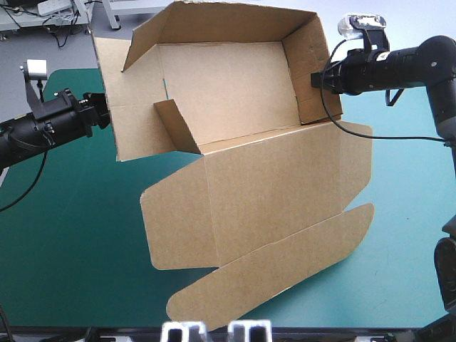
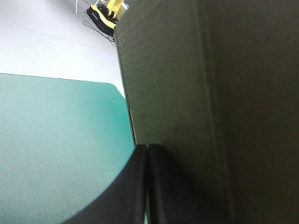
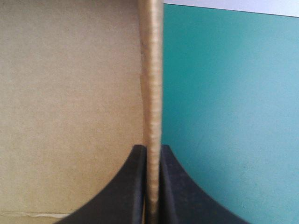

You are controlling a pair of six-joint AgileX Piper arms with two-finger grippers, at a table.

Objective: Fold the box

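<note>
The brown box is lifted over the teal-green table, its tray part tilted toward the camera with walls raised, and its lid panel and front flap hang down toward the table's near edge. My left gripper is shut and empty beside the box's left wall; in the left wrist view the black fingers meet in front of the dark board. My right gripper is shut on the right wall, whose edge runs between the two fingers.
A small inner flap stands loose inside the tray's left part. Bare teal-green cover lies under and left of the box, and more to the right. A black cable runs from the right wrist.
</note>
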